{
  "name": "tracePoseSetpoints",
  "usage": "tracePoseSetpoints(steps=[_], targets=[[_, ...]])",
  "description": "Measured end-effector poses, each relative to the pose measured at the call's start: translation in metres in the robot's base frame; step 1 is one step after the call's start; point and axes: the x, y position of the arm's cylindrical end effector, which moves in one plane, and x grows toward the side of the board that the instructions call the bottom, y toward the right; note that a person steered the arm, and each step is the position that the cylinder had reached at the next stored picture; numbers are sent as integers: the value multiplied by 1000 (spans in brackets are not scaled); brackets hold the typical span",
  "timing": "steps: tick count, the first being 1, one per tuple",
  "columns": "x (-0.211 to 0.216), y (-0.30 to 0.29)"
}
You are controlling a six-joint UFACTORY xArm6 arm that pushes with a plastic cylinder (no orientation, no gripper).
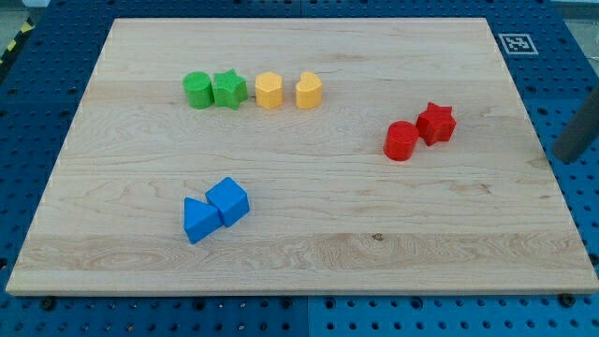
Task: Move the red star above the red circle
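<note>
The red star (436,123) sits on the wooden board (299,253) at the view's right, touching the red circle (401,140), which lies just to its lower left. My tip (567,158) is off the board's right edge, over the blue pegboard, well to the right of the red star and apart from every block.
A green circle (197,90), a green star (228,90), a yellow hexagon (269,91) and a yellow heart-like block (309,91) stand in a row near the view's top. A blue triangle (199,221) and a blue cube (228,200) touch at the lower left.
</note>
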Motion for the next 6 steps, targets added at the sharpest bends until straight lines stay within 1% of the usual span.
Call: tracePoseSetpoints(steps=[1,2,4,6], targets=[[-3,-34],[-16,-83],[-22,-93],[-30,-138]])
